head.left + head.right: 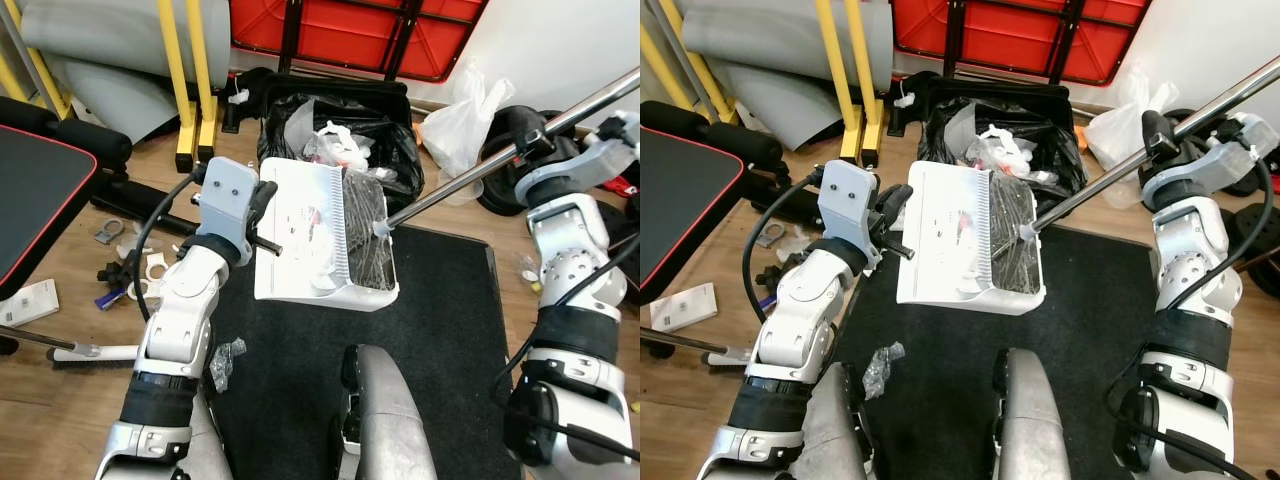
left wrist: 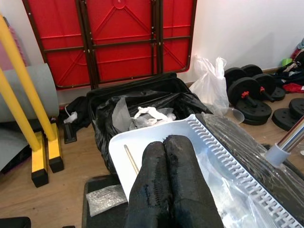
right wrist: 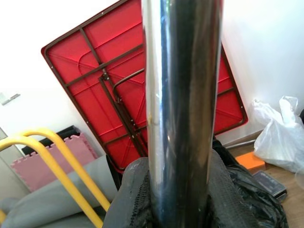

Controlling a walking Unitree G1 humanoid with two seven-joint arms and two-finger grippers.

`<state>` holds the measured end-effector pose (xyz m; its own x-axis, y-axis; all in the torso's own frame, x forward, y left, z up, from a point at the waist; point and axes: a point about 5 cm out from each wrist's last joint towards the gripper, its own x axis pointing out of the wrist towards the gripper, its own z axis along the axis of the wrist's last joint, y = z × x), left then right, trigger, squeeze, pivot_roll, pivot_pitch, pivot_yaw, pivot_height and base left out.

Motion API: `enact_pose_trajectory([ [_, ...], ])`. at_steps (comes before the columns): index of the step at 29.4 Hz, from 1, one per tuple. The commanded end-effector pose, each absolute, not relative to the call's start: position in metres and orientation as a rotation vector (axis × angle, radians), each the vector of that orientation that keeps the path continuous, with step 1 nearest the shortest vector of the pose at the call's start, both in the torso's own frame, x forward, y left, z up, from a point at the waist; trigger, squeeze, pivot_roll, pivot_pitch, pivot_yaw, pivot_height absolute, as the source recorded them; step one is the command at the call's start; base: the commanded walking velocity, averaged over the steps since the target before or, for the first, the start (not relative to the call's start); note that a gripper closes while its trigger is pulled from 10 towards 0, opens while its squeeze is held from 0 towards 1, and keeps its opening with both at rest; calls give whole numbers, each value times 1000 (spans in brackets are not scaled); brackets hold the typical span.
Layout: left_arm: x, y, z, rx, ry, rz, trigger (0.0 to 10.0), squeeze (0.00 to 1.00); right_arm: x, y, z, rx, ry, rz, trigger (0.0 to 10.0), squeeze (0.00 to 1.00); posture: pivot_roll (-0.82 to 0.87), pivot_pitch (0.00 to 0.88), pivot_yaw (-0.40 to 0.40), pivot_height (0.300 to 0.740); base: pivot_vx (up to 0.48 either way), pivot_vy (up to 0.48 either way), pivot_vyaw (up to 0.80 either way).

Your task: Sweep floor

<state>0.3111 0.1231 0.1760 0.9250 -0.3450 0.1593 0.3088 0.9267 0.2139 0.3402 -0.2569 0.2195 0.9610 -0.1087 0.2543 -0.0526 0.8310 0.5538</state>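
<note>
My left gripper (image 1: 268,225) is shut on the left-side handle of a white dustpan (image 1: 300,230), holding it up above the black mat and just in front of an open black trash bag (image 1: 340,130). Bits of litter and clear plastic lie in the pan. The broom's dark bristles (image 1: 365,240) rest inside the pan's right half, against its comb edge. From there the broom's metal pole (image 1: 470,180) runs up to the right, where my right gripper (image 1: 1155,135) is shut around it. In the left wrist view the closed fingers (image 2: 166,190) cover the handle.
A crumpled plastic scrap (image 1: 225,360) lies on the black mat (image 1: 450,330). A hand brush (image 1: 90,352) and small clutter lie on the wooden floor to the left, by a black bench (image 1: 40,190). Behind stand yellow frame legs (image 1: 190,80), a red folded table (image 1: 360,30), a white bag (image 1: 465,115) and weights.
</note>
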Motion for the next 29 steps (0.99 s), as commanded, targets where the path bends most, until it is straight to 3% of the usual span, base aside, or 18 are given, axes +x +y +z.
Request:
enact_pose_trajectory([
  [1,310,124,169,184,-179,-275,10000,0,334,-260,230,606,-343,-25,10000,0,-171,63,-164,645,0,0,0],
  [15,312,122,162,135,-110,-294,10000,0,332,-239,215,598,-292,19,10000,0,-175,56,-160,685,-61,0,0],
  [29,313,121,163,181,-154,-291,10000,0,328,-240,211,583,-280,15,10000,0,-176,36,-163,725,0,0,0],
])
